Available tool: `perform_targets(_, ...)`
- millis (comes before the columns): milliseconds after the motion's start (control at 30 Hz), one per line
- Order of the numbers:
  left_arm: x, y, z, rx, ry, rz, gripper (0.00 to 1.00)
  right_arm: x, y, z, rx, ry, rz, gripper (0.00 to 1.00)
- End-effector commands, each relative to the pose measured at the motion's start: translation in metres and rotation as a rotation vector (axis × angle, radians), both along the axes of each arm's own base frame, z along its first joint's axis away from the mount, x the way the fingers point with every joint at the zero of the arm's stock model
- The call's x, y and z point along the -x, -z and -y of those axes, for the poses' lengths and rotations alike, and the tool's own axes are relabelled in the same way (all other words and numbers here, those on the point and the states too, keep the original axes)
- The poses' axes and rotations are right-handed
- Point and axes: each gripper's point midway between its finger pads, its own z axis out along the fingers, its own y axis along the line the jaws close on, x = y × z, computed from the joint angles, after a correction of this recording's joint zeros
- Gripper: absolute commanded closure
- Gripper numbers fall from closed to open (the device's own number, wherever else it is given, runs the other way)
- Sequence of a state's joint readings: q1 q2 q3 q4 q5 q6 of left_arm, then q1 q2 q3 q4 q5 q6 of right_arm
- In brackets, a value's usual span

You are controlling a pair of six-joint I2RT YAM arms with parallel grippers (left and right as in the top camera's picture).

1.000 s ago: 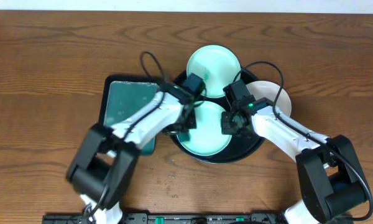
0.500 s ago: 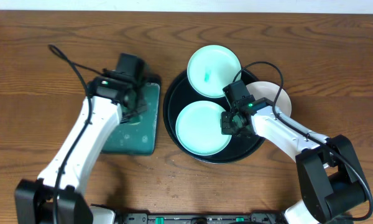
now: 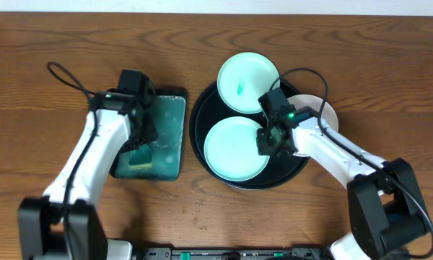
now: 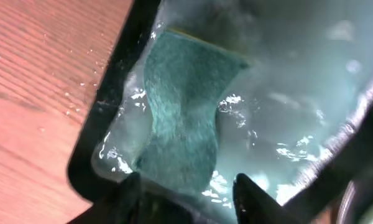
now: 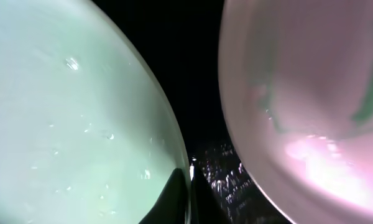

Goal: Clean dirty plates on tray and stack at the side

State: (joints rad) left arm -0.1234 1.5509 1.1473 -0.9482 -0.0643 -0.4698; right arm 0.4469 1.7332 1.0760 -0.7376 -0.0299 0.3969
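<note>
Overhead, we see brown wooden table (image 3: 43,43) filling the view. At left, a rectangular tray (image 3: 175,126) holds teal water and a sponge (image 4: 180,118). Our left gripper (image 4: 186,196) hangs over the sponge's far end, fingers spread. Next, the round black tray (image 3: 199,108) carries a plain front plate (image 3: 231,149), and a smeared back plate (image 3: 252,68) laps its far rim. Our right gripper (image 3: 268,142) pinches the front plate's right edge. A third plate (image 3: 323,110) laps the tray's right rim, partly under the right arm.

Mid-frame you have the round black tray (image 3: 196,137), three plates on it: upper plate (image 3: 249,68) smeared teal, lower plate (image 3: 231,152) plain. Left gripper (image 3: 141,144) over the rectangular tray (image 3: 170,133), centre-left; right gripper (image 3: 268,141) at lower plate's right edge.
</note>
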Motion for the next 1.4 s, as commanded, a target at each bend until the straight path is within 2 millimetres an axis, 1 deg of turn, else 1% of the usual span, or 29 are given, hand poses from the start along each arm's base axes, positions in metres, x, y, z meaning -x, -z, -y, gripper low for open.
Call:
perform_targets(0, -0.008, -0.053, 0.003, 0.051, 0.002, 0.156, 0.41, -0.030, -0.060, -0.018, -0.048, -0.089, 0.178, 0.99)
perform_targets(100, 0.001, -0.089, 0.003, 0.064, 0.004, 0.268, 0.30, -0.053, -0.105, -0.039, -0.112, -0.108, 0.311, 0.99)
perform_targets(167, 0.012, -0.112, 0.001, 0.072, 0.005, 0.342, 0.25, -0.067, -0.132, -0.057, -0.157, -0.128, 0.399, 0.99)
perform_targets(267, 0.029, -0.139, -0.001, 0.082, 0.006, 0.436, 0.22, -0.082, -0.162, -0.089, -0.230, -0.169, 0.527, 0.99)
perform_targets(300, 0.036, -0.148, -0.001, 0.086, 0.007, 0.471, 0.21, -0.086, -0.171, -0.106, -0.264, -0.191, 0.581, 0.99)
perform_targets(367, 0.046, -0.159, -0.003, 0.090, 0.008, 0.509, 0.21, -0.089, -0.180, -0.131, -0.300, -0.224, 0.646, 0.99)
perform_targets(433, 0.055, -0.168, -0.004, 0.094, 0.008, 0.545, 0.21, -0.092, -0.181, -0.157, -0.316, -0.249, 0.709, 0.99)
perform_targets(500, 0.062, -0.176, -0.004, 0.098, 0.009, 0.585, 0.21, -0.096, -0.174, -0.179, -0.287, -0.272, 0.768, 0.99)
perform_targets(633, 0.070, -0.187, -0.005, 0.104, 0.010, 0.637, 0.20, -0.097, -0.152, -0.212, -0.174, -0.353, 0.869, 0.99)
perform_targets(700, 0.072, -0.190, -0.006, 0.105, 0.010, 0.648, 0.20, -0.094, -0.152, -0.219, -0.118, -0.380, 0.913, 0.99)
perform_targets(767, 0.073, -0.190, -0.006, 0.106, 0.010, 0.649, 0.20, -0.091, -0.160, -0.220, -0.055, -0.371, 0.964, 0.99)
perform_targets(867, 0.072, -0.189, -0.005, 0.105, 0.010, 0.643, 0.20, -0.083, -0.183, -0.220, 0.052, -0.380, 1.062, 0.99)
perform_targets(1000, 0.071, -0.188, -0.005, 0.104, 0.010, 0.638, 0.20, -0.067, -0.216, -0.223, 0.145, -0.441, 1.159, 0.99)
perform_targets(1067, 0.071, -0.187, -0.005, 0.104, 0.010, 0.637, 0.20, -0.060, -0.234, -0.222, 0.190, -0.458, 1.203, 0.99)
perform_targets(1167, 0.070, -0.187, -0.005, 0.104, 0.010, 0.634, 0.20, -0.053, -0.254, -0.217, 0.246, -0.464, 1.251, 0.99)
perform_targets(1233, 0.070, -0.187, -0.005, 0.104, 0.010, 0.634, 0.20, -0.048, -0.261, -0.220, 0.266, -0.499, 1.270, 0.99)
perform_targets(1367, 0.070, -0.187, -0.005, 0.104, 0.010, 0.634, 0.20, -0.042, -0.266, -0.223, 0.315, -0.539, 1.292, 0.99)
